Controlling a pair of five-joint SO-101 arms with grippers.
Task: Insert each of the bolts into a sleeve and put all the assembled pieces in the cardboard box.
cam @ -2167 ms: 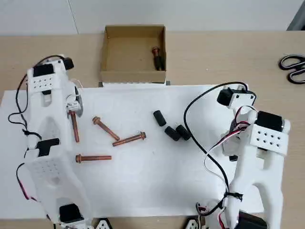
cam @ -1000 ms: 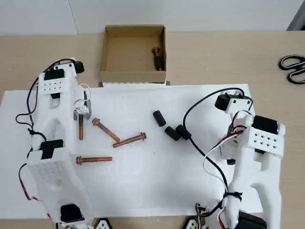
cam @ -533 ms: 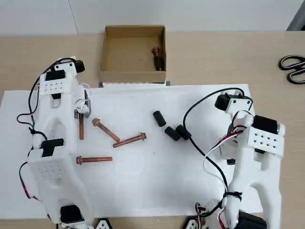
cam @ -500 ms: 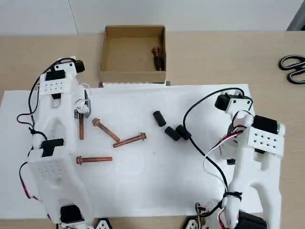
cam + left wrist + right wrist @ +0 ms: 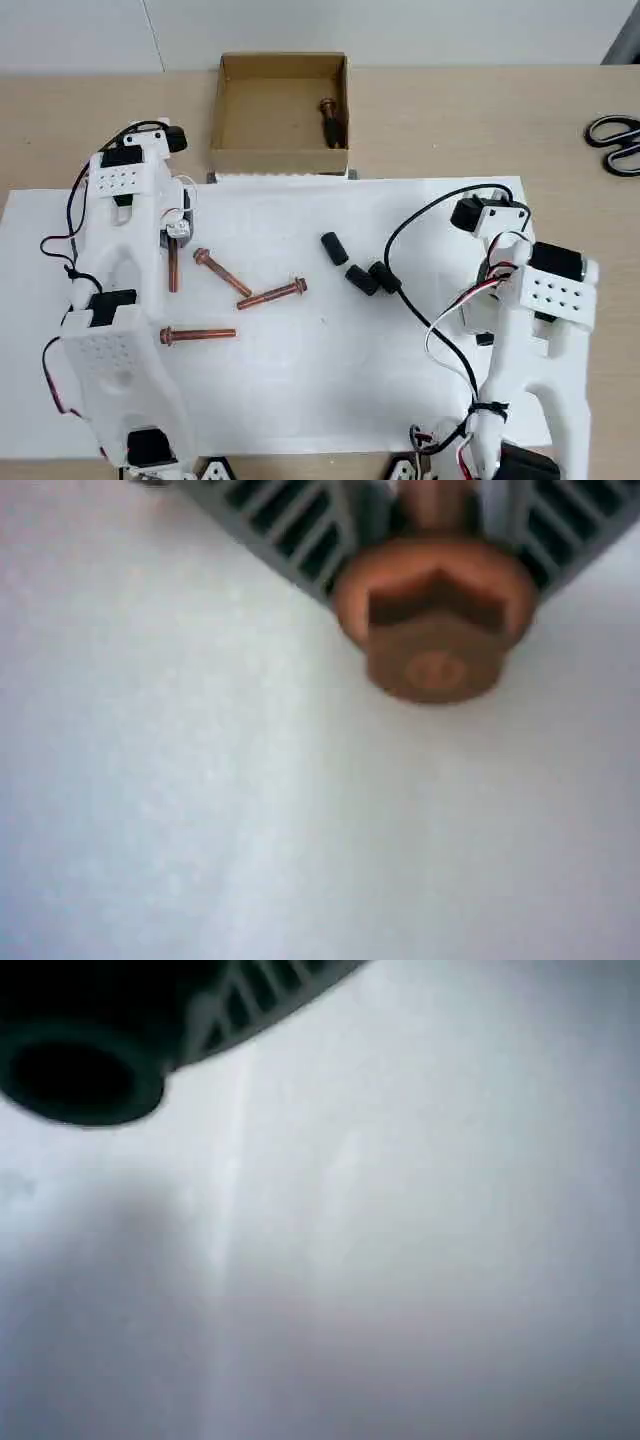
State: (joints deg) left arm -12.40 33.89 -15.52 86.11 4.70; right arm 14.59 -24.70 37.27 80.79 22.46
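Clamping a bolt (image 5: 432, 630), left end effector (image 5: 174, 232), right end effector (image 5: 487, 330) closed on a sleeve (image 5: 75, 1070)

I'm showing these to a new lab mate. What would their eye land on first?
Likely the copper bolt clamped in the left gripper over the left side of the white sheet, and the black sleeve the right arm holds. Then three loose bolts and three sleeves mid-sheet, and the cardboard box beyond with one assembled piece inside.
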